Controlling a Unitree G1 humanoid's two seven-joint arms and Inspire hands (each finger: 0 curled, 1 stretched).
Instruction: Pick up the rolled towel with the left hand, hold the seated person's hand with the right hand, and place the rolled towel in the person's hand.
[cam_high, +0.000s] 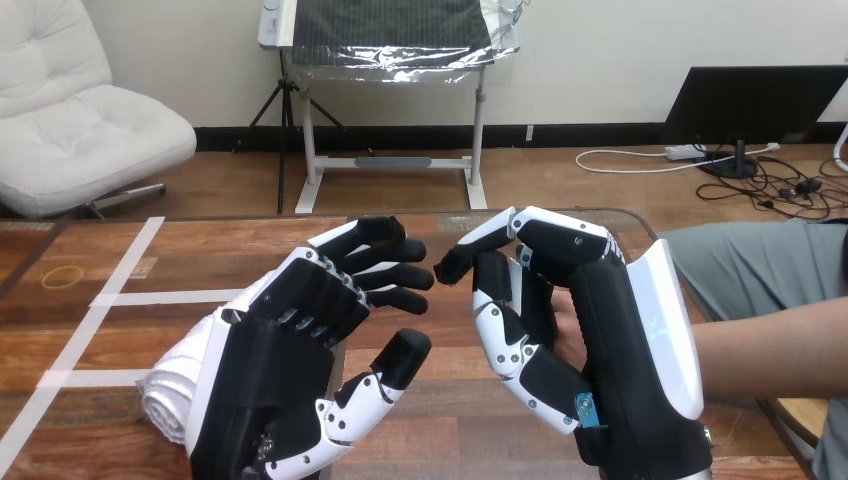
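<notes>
The rolled white towel (172, 392) lies on the wooden table (440, 400) at the lower left, mostly hidden behind my left hand (290, 360). That hand is raised in front of it, fingers relaxed and pointing right, thumb spread, nothing in it. My right hand (590, 340) stands upright at centre right with its fingers curled round the person's hand (566, 325); only a strip of that hand shows between my fingers and palm. The person's forearm (770, 355) comes in from the right edge behind my hand's white shell.
White tape lines (120, 285) cross the table's left part, and a thin ring (62, 276) lies near the far left. The person's leg (750, 270) is beside the table's right edge.
</notes>
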